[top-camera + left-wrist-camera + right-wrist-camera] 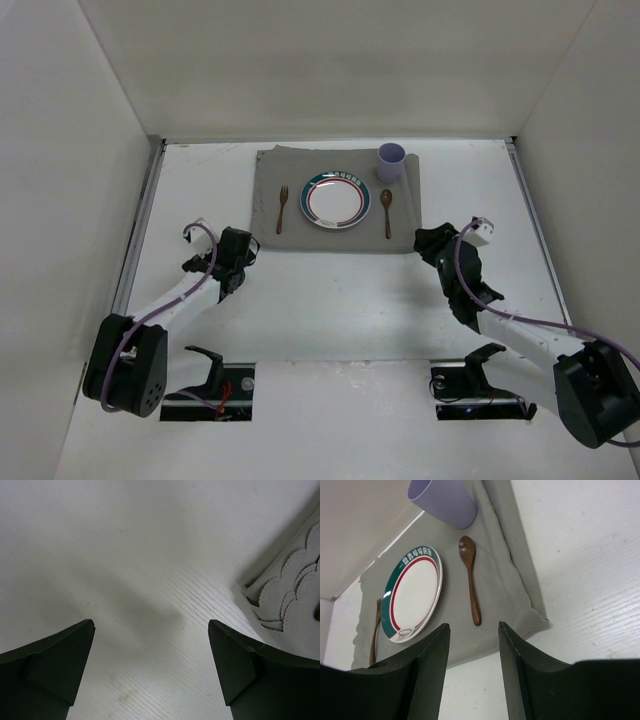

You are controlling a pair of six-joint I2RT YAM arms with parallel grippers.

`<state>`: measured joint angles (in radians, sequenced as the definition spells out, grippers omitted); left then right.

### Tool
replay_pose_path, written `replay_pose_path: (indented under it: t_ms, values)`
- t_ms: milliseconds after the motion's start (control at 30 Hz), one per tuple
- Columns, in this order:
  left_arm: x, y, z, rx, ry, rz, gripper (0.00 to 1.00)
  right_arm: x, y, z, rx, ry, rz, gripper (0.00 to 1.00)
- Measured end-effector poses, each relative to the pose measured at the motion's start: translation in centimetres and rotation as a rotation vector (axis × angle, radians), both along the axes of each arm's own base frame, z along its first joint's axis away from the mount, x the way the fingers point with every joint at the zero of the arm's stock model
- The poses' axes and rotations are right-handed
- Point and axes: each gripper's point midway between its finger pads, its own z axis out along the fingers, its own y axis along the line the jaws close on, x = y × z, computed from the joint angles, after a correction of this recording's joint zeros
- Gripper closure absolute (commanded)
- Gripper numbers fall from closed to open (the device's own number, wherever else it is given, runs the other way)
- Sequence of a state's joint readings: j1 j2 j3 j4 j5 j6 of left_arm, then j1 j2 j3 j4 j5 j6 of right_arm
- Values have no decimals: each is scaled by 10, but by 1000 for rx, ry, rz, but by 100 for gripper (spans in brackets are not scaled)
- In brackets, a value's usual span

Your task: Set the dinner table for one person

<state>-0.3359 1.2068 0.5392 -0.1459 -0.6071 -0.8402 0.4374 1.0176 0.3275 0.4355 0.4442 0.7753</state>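
Observation:
The white dinner table (330, 300) carries a grey placemat (300, 238) at the back. On the mat lie a plate (336, 200) with green and red rings, a wooden fork (282, 209) to its left, a wooden spoon (387, 211) to its right and a lilac cup (391, 161) at the back right. The right wrist view shows the plate (412, 592), spoon (470, 580), cup (442, 500) and fork (375, 630). My left gripper (232, 272) is open and empty over bare table, left of the mat. My right gripper (428, 244) is open and empty just off the mat's front right corner.
White walls enclose the table at the back and both sides. A metal rail (140, 220) runs along the left edge. The mat's scalloped edge (290, 595) shows at the right of the left wrist view. Two dark openings (220, 390) lie at the near edge by the arm bases.

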Motion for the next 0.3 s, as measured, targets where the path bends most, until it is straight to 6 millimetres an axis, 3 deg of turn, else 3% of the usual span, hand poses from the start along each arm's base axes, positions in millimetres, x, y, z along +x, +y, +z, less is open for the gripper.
replay_pose_path:
  t_ms: [300]
  values:
    - [2,3,7,-18,-32,26,0,0,6,-6,-2,12,21,48]
